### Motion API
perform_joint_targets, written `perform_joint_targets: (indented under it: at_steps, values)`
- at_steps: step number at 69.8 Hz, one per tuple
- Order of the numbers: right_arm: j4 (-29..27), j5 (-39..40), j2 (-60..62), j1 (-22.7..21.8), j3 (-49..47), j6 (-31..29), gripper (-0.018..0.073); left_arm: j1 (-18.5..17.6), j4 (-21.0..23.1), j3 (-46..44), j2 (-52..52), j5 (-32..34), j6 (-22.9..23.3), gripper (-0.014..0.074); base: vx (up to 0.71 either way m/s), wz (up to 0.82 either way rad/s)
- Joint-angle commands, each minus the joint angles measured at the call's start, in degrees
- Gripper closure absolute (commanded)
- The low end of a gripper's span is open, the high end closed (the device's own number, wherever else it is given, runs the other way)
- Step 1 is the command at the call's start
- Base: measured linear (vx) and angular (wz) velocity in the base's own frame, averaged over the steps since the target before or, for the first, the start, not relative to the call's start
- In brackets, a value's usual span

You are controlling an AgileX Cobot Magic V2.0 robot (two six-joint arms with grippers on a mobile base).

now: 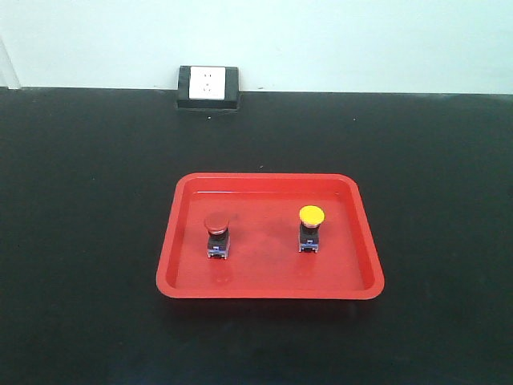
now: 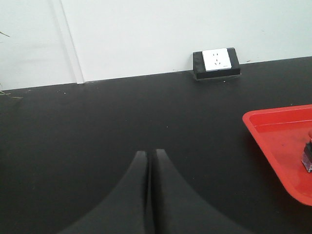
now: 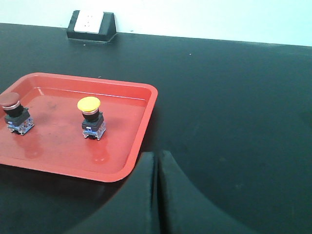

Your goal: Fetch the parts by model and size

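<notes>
Presently, both parts stand upright inside the red tray [image 1: 268, 289] on the black table [image 1: 80, 241]. The red-capped switch [image 1: 216, 234] sits in the tray's left half in the front view, and the yellow-capped switch [image 1: 311, 228] stands in the right half, well apart from it. Each has a black body on a bluish base, cap uppermost. Neither touches the tray wall.

The left gripper [image 2: 150, 158] is clenched with nothing between its fingers; it hovers over bare table, to the left of the tray. The right gripper [image 3: 157, 158] is likewise pressed closed and empty, held high above the table and well back from the tray, with the yellow-capped switch the nearer of the two parts.

A white wall socket [image 1: 208, 83] in a black housing sits at the table's far edge against the wall.
</notes>
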State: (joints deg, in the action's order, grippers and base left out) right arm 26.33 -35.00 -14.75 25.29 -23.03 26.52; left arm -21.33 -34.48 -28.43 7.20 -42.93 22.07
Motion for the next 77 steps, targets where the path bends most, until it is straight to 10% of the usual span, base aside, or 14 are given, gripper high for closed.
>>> perform_joint_targets:
  at_steps: [1, 12, 31, 57, 77]
  values:
    - [1.7, 3.3, -0.5, -0.1, -1.5, -0.2, 0.0566, 0.0, -1.0, -1.2, 0.9, 3.8, 0.2, 0.0603, 0.0, 0.0]
    - [1.7, 3.3, -0.5, -0.1, -1.5, -0.2, 0.0566, 0.0, -0.1, -1.2, 0.9, 4.3, 0.2, 0.0603, 0.0, 0.0]
    - [1.8, 3.3, -0.5, -0.1, -1.5, -0.2, 0.0566, 4.7, 13.6, -0.2, 0.9, 7.5, -0.6, 0.0603, 0.0, 0.0]
    - [1.7, 2.9, -0.5, -0.1, -1.5, -0.2, 0.0566, 19.0, 33.2, 11.2, -6.1, 22.1, -16.2, 0.0603, 0.0, 0.0]
    - [1.9, 2.9, -0.5, -0.1, -1.5, -0.2, 0.0566, 22.9, 35.0, 25.0, -8.4, 31.8, -16.9, 0.0603, 0.0, 0.0]
